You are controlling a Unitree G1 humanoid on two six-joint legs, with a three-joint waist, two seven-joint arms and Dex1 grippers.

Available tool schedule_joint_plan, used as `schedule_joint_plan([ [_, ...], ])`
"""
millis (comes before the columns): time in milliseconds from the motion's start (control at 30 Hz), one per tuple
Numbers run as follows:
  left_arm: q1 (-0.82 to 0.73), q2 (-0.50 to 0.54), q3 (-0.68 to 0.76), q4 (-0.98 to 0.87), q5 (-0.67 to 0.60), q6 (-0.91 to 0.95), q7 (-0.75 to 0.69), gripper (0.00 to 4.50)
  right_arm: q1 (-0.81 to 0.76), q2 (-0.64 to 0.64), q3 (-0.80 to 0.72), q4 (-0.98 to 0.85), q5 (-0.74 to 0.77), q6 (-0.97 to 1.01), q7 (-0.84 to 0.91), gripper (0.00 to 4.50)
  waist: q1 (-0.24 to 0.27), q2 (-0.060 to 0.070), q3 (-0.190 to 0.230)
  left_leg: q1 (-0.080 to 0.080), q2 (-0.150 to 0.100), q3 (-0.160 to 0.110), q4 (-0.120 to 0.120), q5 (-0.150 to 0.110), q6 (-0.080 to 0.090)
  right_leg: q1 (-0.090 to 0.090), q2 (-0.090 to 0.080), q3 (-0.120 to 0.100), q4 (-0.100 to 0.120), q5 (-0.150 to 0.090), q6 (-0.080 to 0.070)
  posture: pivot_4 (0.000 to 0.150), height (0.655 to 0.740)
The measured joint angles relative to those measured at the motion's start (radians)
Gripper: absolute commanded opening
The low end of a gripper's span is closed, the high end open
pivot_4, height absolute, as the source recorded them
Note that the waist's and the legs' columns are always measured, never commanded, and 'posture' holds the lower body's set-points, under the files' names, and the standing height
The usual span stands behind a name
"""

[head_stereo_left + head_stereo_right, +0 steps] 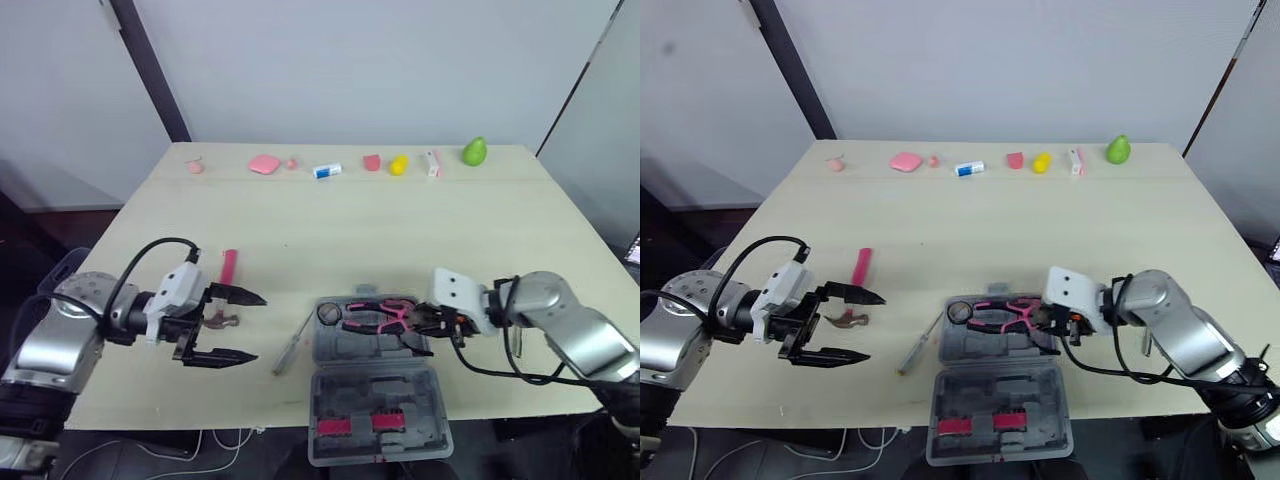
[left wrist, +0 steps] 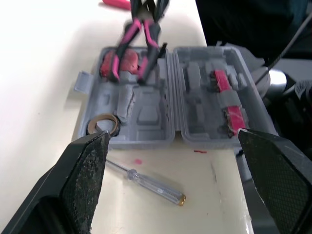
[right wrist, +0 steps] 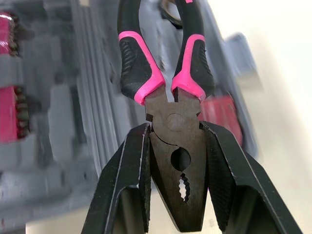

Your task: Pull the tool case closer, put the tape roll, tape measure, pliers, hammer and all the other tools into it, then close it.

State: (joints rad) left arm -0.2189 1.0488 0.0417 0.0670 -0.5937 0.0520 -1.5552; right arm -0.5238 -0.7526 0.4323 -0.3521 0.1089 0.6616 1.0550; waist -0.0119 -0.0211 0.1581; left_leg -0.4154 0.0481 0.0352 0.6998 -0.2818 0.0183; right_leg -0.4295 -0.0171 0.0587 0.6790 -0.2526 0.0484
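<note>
The left gripper (image 1: 258, 328) hovers over the near left part of the table (image 1: 400, 230), its two fingers spread wide with nothing between them. Just behind it lies the hammer (image 1: 229, 268), pink handle pointing away from the robot and head partly hidden by the fingers (touching them or not, I cannot tell). Further right a screwdriver (image 1: 292, 343) with a clear handle lies on the bare tabletop, just beside the case (image 1: 380, 392). The case lies open at the near edge, its lid half toward the robot and holding two pink inserts. The tape roll (image 1: 329, 313) sits in the far left corner of the tray half. The pliers (image 1: 378, 314) are over the tray's far part, pink-and-black handles pointing left. The right gripper (image 1: 420, 322) is clamped on their black head, one finger on each side (the right wrist view shows this plainly). Whether the pliers rest on the tray or hang just above it cannot be told.
</note>
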Motion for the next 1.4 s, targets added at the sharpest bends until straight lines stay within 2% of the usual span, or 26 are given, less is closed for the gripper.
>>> schedule_joint_plan([
  [400,0.011,0.018,-0.003,-0.007,-0.008,-0.011,-0.001,4.44,-0.094,0.059,0.211,0.055,-0.186,0.025,-0.011,0.98,-0.001,0.000,0.000,0.000,0.000,0.000,0.000,0.000,0.000,-0.001,0.000,0.000,0.000,0.000,0.000,0.150,0.7400],
  [933,-0.008,-0.019,-0.012,-0.019,-0.018,0.029,-0.005,4.44,-0.103,0.155,0.248,0.092,-0.266,0.027,-0.016,0.98,-0.002,0.000,0.000,0.000,0.000,0.000,0.000,0.000,0.000,-0.001,0.000,0.000,0.000,0.000,0.000,0.150,0.7400],
  [1000,-0.009,-0.020,-0.012,-0.020,-0.018,0.029,-0.005,4.50,-0.099,0.153,0.248,0.092,-0.269,0.022,-0.014,2.12,-0.002,0.000,0.000,0.000,0.000,0.000,0.000,0.000,0.000,-0.001,0.000,0.000,0.000,0.000,0.000,0.150,0.7400],
  [1100,-0.010,-0.021,-0.012,-0.020,-0.017,0.030,-0.005,4.50,-0.099,0.149,0.248,0.093,-0.270,0.015,-0.011,2.86,-0.001,0.000,0.000,0.000,0.000,0.000,0.000,0.000,0.000,-0.001,0.000,0.000,0.000,0.000,0.000,0.150,0.7400],
  [1133,-0.014,-0.025,-0.012,-0.020,-0.018,0.033,-0.006,4.50,-0.098,0.148,0.247,0.093,-0.269,0.006,-0.012,3.35,-0.001,0.000,0.000,0.000,0.000,0.000,0.000,0.000,0.000,-0.001,0.000,0.000,0.000,0.000,0.000,0.150,0.7400],
  [1400,-0.019,-0.032,-0.016,-0.018,-0.017,0.039,-0.007,4.50,-0.038,0.169,0.146,0.089,-0.197,-0.010,-0.019,3.35,-0.001,0.000,0.000,0.000,0.000,0.000,0.000,0.000,0.000,-0.001,0.000,0.000,0.000,0.000,0.000,0.150,0.7400],
])
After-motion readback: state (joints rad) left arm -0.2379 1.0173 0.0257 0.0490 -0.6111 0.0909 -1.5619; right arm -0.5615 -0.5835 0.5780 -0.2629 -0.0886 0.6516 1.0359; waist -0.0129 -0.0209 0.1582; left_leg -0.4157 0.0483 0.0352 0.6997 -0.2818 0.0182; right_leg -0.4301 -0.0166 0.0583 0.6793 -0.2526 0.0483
